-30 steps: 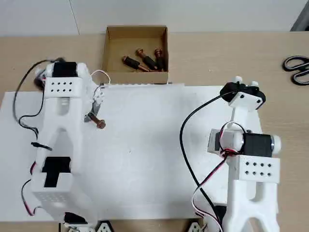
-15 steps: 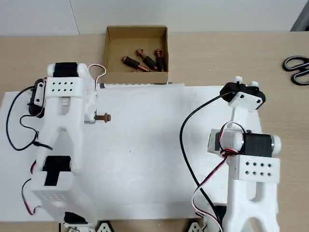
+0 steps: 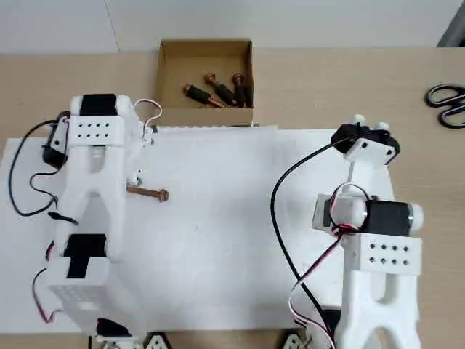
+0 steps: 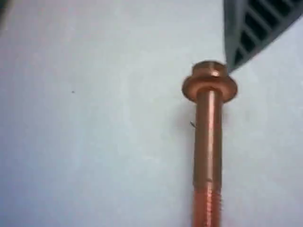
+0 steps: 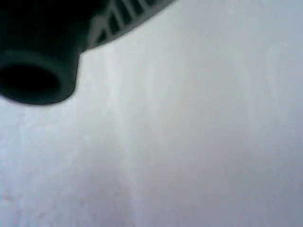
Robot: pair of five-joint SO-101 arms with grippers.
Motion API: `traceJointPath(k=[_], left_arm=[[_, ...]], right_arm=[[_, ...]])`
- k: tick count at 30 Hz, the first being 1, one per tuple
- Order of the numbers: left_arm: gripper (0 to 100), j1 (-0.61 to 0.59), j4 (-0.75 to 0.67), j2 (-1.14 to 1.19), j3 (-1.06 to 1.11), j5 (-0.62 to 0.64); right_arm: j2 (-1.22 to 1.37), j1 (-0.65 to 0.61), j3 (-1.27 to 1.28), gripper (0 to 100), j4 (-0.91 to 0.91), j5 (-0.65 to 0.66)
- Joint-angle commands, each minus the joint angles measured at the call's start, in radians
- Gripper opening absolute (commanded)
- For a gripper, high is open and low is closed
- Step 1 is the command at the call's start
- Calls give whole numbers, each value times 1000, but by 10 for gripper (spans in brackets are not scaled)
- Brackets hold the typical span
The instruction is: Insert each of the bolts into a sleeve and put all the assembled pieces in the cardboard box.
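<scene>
A copper bolt [image 3: 147, 193] lies level over the white sheet [image 3: 232, 240], its head pointing toward the middle. Its other end sits by my left gripper [image 3: 135, 177], which is mostly hidden under the arm. In the left wrist view the bolt [image 4: 209, 142] runs lengthwise, and a grey ribbed piece of the gripper [image 4: 251, 28] is beside its head. At the sheet's right side, my right gripper [image 3: 367, 145] is shut on a black sleeve [image 5: 35, 78], whose open bore faces the camera. The cardboard box [image 3: 159, 73] stands at the back and holds three assembled pieces [image 3: 218, 91].
Scissors [image 3: 447, 102] lie on the wooden table at the far right. A black cable [image 3: 280, 189] loops from the right arm over the sheet. The sheet's far edge ends just before the box.
The bolt has swung from tilted to level and moved toward the front of the sheet, and more of its length shows. The left arm's cable shifted. The right arm has not moved.
</scene>
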Motion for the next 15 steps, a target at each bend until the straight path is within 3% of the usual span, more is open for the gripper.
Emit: traceJointPath(k=[1,3,9,15], left_arm=[[339,-3,17,-11,-4,-15],[339,-12,17,-11,-7,-64],[338,-38,20,-20,-7,-528],[338,-107,20,-11,-10,-895]], right_arm=[[-30,2,-3,4,-13,-9],[-30,2,-3,4,-12,-9],[-30,2,-3,4,-10,-9],[-30,2,-3,4,-8,-9]])
